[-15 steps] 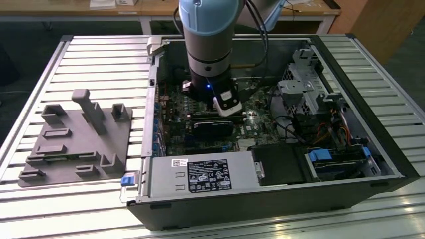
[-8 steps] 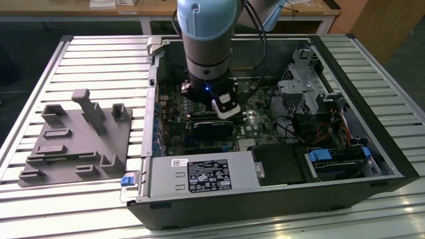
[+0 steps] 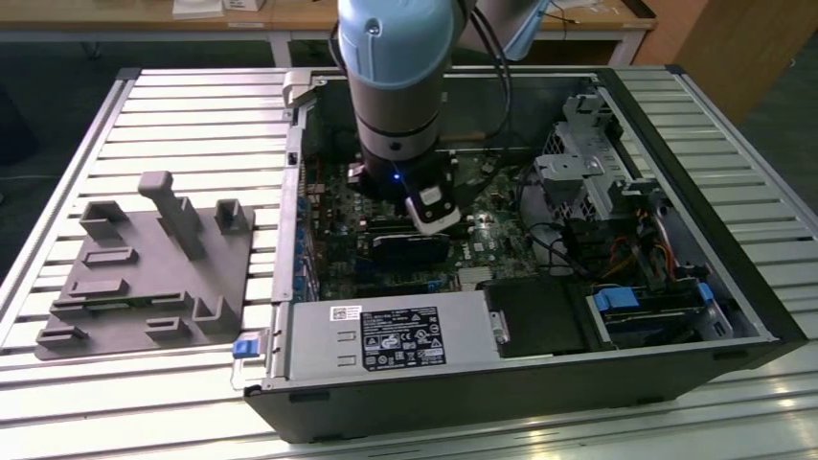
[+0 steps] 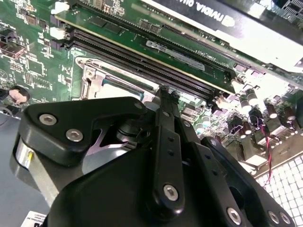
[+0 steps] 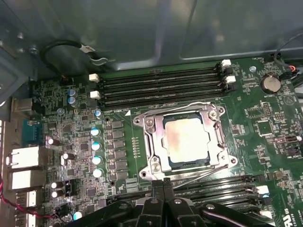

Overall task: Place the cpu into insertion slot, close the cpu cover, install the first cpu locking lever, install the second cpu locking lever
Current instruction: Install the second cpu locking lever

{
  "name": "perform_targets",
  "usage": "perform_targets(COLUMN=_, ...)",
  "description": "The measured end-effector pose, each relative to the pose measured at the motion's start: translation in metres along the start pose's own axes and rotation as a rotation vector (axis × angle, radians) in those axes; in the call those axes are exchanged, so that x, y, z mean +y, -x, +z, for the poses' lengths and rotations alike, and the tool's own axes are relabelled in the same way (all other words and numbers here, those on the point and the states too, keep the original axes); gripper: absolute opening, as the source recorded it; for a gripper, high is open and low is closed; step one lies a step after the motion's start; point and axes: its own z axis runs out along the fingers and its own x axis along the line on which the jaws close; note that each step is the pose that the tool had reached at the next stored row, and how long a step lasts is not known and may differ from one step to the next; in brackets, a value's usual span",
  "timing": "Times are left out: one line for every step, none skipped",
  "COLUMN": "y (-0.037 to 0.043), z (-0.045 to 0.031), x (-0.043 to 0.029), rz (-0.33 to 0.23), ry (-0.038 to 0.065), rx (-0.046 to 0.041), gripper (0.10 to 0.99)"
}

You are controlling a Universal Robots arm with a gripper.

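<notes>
The cpu [image 5: 186, 139], its dull silver top showing, lies in the insertion slot [image 5: 189, 163] on the green motherboard. The cpu cover [image 5: 154, 142] is down flat around it, framing the chip. One thin wire lever [image 5: 180, 106] runs along the cover's far edge. Another lever [image 5: 203, 171] runs along the edge nearest my gripper. My gripper [image 5: 163, 183] is shut with nothing between its fingers, its tips just beside that near lever. In the second wrist view the fingertips [image 4: 165, 93] point at the cover's corner [image 4: 102, 80]. The arm [image 3: 397, 96] reaches down into the open computer case.
Long black memory slots [image 5: 161, 85] flank the socket on two sides, and a black card [image 4: 222, 19] stands close by. The case walls [image 3: 297, 144], power supply [image 3: 383, 340] and drive cage [image 3: 588, 163] hem the board in. A grey fixture [image 3: 147, 268] sits on the table outside.
</notes>
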Motion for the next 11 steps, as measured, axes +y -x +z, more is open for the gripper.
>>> perform_targets(y=-0.0003, z=0.0005, x=-0.0004, rz=0.000, ry=0.002, rx=0.0005, gripper=0.106)
perform_targets(y=-0.0005, z=0.0008, x=-0.0010, rz=0.000, ry=0.005, rx=0.0010, gripper=0.106)
perform_targets(y=-0.0008, z=0.0010, x=-0.0015, rz=0.001, ry=0.008, rx=0.0014, gripper=0.106)
perform_targets(y=-0.0009, z=0.0013, x=-0.0020, rz=0.001, ry=0.012, rx=0.0019, gripper=0.106)
perform_targets(y=-0.0010, z=0.0015, x=-0.0026, rz=0.001, ry=0.017, rx=0.0027, gripper=0.106)
perform_targets(y=-0.0009, z=0.0016, x=-0.0033, rz=0.002, ry=0.022, rx=0.0034, gripper=0.106)
perform_targets(y=-0.0008, z=0.0017, x=-0.0039, rz=0.001, ry=0.025, rx=0.0040, gripper=0.106)
perform_targets(y=-0.0008, z=0.0018, x=-0.0043, rz=0.000, ry=0.025, rx=0.0045, gripper=0.106)
perform_targets(y=-0.0007, z=0.0018, x=-0.0048, rz=-0.002, ry=0.026, rx=0.0052, gripper=0.106)
perform_targets(y=-0.0006, z=0.0018, x=-0.0053, rz=-0.005, ry=0.026, rx=0.0059, gripper=0.106)
perform_targets(y=-0.0006, z=0.0018, x=-0.0059, rz=-0.007, ry=0.026, rx=0.0065, gripper=0.106)
